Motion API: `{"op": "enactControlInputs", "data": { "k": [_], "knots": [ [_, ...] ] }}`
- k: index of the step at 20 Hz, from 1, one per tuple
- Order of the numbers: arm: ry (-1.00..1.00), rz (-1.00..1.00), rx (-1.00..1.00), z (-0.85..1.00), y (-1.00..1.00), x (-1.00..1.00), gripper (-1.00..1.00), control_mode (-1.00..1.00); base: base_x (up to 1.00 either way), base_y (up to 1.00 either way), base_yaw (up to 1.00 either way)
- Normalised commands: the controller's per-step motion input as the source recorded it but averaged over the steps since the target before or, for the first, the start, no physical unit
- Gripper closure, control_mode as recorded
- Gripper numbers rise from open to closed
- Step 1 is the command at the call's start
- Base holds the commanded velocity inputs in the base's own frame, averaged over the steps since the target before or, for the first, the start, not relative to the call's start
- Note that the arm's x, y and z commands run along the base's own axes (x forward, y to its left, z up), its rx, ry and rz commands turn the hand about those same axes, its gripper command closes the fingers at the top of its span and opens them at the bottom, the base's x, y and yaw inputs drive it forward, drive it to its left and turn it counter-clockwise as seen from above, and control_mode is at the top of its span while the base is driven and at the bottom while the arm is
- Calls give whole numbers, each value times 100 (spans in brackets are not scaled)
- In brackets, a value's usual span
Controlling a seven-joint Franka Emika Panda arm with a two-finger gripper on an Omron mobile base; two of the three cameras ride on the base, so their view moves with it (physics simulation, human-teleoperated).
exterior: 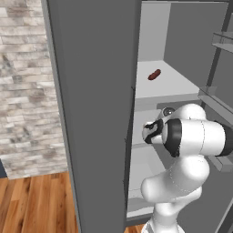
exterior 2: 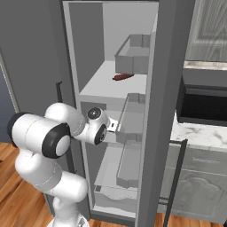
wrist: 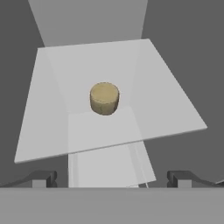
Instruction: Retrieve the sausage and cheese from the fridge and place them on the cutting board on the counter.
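Inside the open fridge point(exterior 2: 111, 26), the sausage point(exterior: 154, 74) is seen lying on an upper shelf point(exterior: 175, 82) in both base views; the cheese point(wrist: 104, 98) (a tan round) is shown on a lower shelf, ahead of the wide-open, empty end effector point(wrist: 111, 178).

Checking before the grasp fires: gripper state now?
Gripper: open, holding nothing; cheese sits ahead on the fridge shelf, untouched.
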Motion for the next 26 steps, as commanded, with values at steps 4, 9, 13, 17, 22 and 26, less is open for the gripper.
{"op": "enactControlInputs", "data": {
  "k": [4, 9, 13, 17, 22, 26],
  "knots": [
    [3, 0, 0, -12, -16, 21, -100, -100, 0, 0, 0],
    [1, 0, 0, -6, -13, 11, -100, -100, 0, 0, 0],
    [0, 0, 0, -7, -5, 6, -100, -100, 0, 0, 0],
    [0, 0, 1, -7, 0, 10, -100, -100, 0, 0, 0],
    [0, 0, 3, 0, 0, 26, -100, -100, 0, 0, 0],
    [0, 0, 3, 0, 0, 34, -100, -100, 0, 0, 0]
  ]
}}
